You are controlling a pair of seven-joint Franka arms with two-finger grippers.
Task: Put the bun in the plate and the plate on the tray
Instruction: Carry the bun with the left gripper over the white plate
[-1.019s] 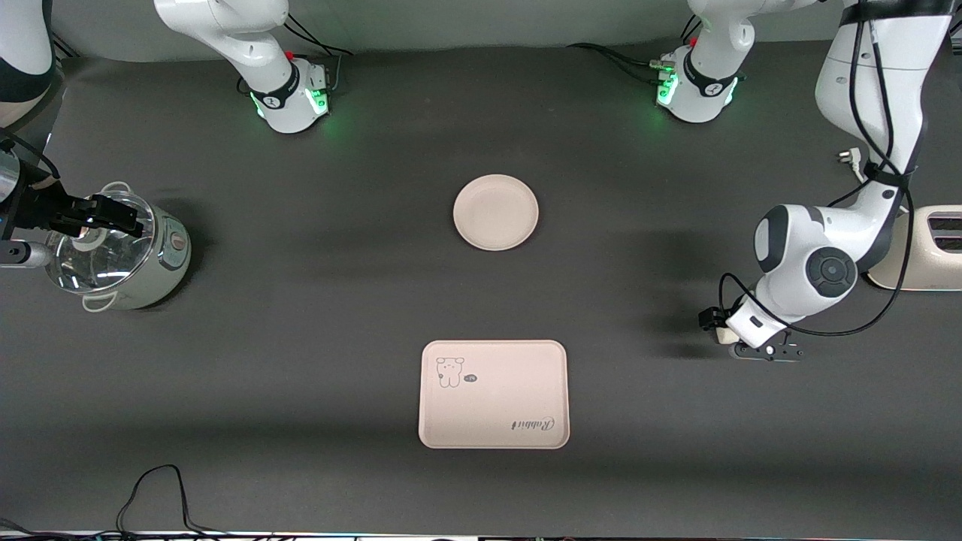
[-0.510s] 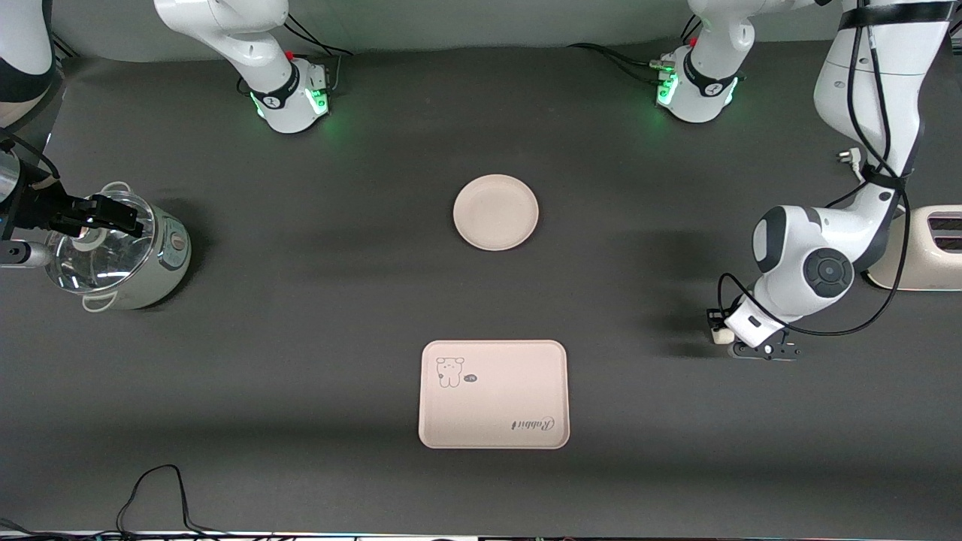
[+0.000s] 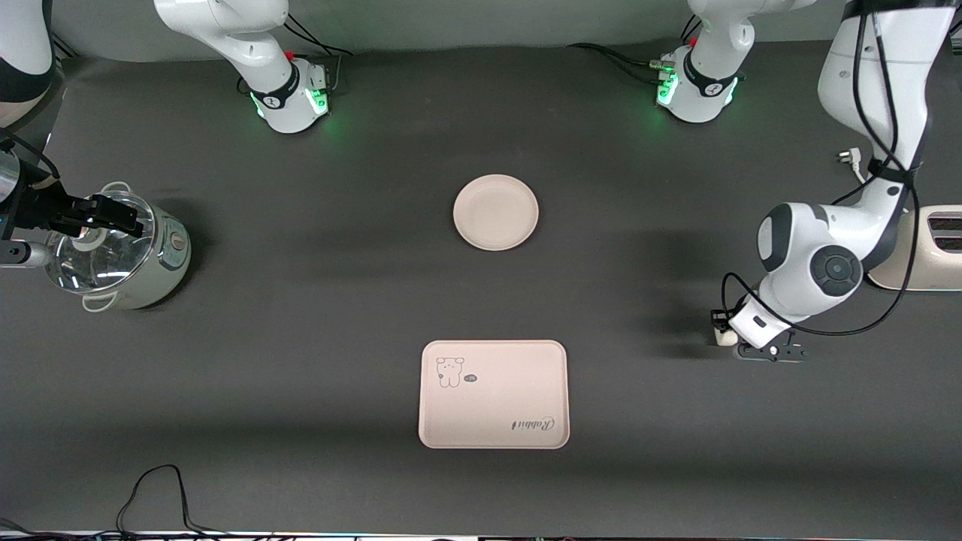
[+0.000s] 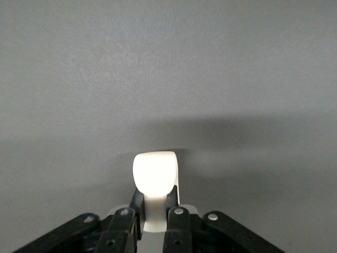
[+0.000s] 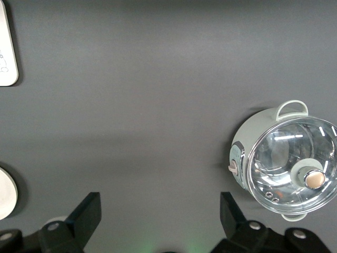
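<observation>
Tray (image 3: 494,394) nearest front camera, script "Rabbit" and cartoon animal on it. Plate (image 3: 496,212) farther back, mid-table, bare. Left gripper (image 3: 740,342) low at left arm's end, fingers (image 4: 172,203) pinching bun (image 4: 155,174). Right gripper (image 3: 101,214) waits over glass-lidded pot (image 3: 120,252), fingers spread.

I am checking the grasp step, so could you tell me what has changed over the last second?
The left gripper closed on the bun. The plate, tray, pot and open right gripper above it stayed put.
</observation>
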